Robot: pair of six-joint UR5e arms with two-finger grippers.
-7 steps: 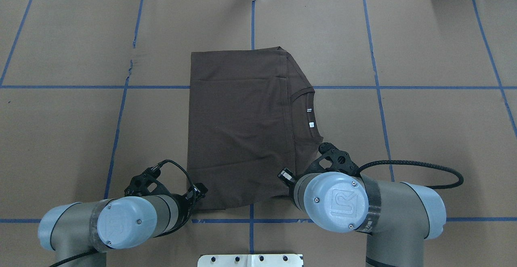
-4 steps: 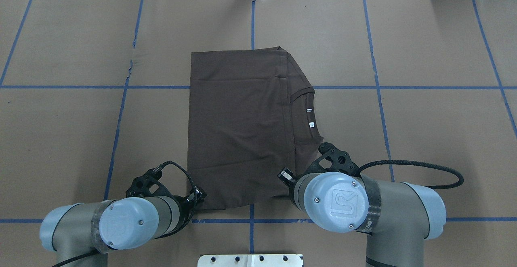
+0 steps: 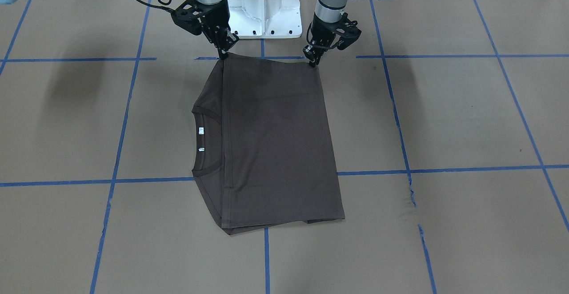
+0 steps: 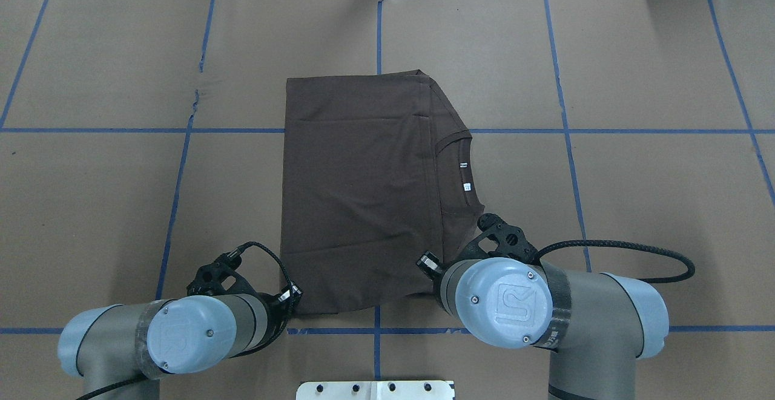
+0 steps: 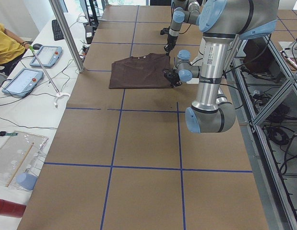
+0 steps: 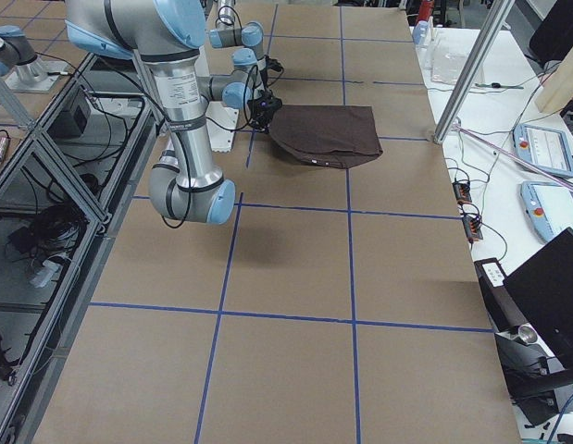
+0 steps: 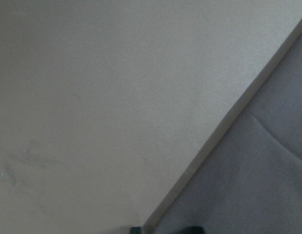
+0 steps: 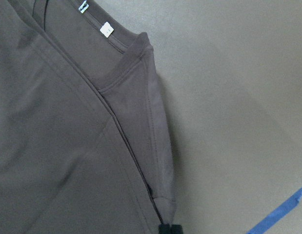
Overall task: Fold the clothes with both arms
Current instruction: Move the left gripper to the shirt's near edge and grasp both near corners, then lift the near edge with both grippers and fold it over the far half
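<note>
The dark brown T-shirt (image 3: pixel 271 142) lies folded mid-table, its collar (image 3: pixel 206 112) and white tags (image 3: pixel 201 130) on the robot's right side. It also shows in the overhead view (image 4: pixel 357 194). My right gripper (image 3: pixel 221 55) is at the shirt's near shoulder corner and is shut on the fabric; the right wrist view (image 8: pixel 169 229) shows the tips together at that corner. My left gripper (image 3: pixel 313 64) stands low at the near hem corner. In the left wrist view (image 7: pixel 165 229) its tips are slightly apart, with the shirt's edge (image 7: pixel 258 185) running between them.
The white pedestal base (image 3: pixel 262 5) stands just behind both grippers. Blue tape lines (image 4: pixel 378 31) grid the brown table cover. A metal post (image 5: pixel 66 33), tablets (image 5: pixel 23 79) and a seated person (image 5: pixel 6 45) are on the far side, beyond the table.
My left gripper has closed most of the way at the shirt's near hem corner. The right arm and the shirt have not moved.
</note>
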